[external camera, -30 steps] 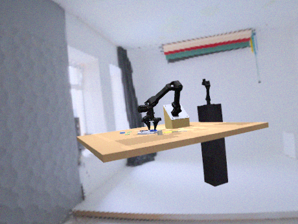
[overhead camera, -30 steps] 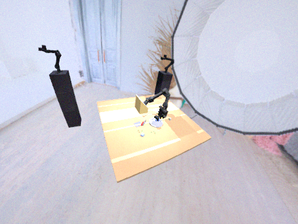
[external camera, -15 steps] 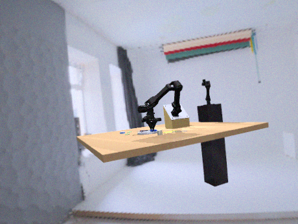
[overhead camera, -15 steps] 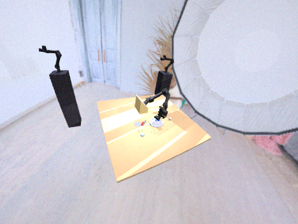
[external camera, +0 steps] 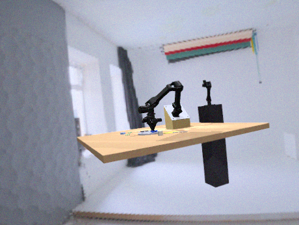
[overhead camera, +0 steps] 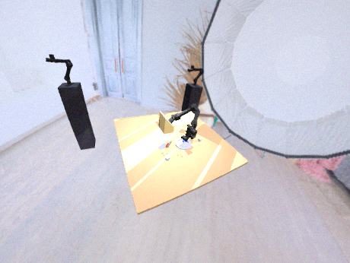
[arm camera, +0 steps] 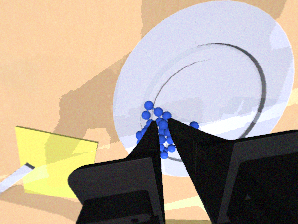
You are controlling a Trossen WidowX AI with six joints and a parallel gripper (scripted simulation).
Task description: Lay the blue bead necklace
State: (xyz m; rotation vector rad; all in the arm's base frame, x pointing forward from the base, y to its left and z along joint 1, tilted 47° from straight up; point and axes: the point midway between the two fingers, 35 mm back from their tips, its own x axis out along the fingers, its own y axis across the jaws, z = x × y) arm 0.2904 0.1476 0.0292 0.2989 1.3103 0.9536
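The round pale bead board lies on the table, with a dark circular groove line in the wrist view. The blue bead necklace is bunched in a small heap at the board's lower left in the wrist view, partly over the groove line. One bead lies a little right of the fingertips. My gripper points down at the heap, low over the board. Its fingertips are nearly together with blue beads between them. The fingers hide part of the necklace.
A yellow square lies beside the board, with a pale bar over its edge. A wedge block stands near the arm's base. A small grey cube, a blue block and a red item lie near the board.
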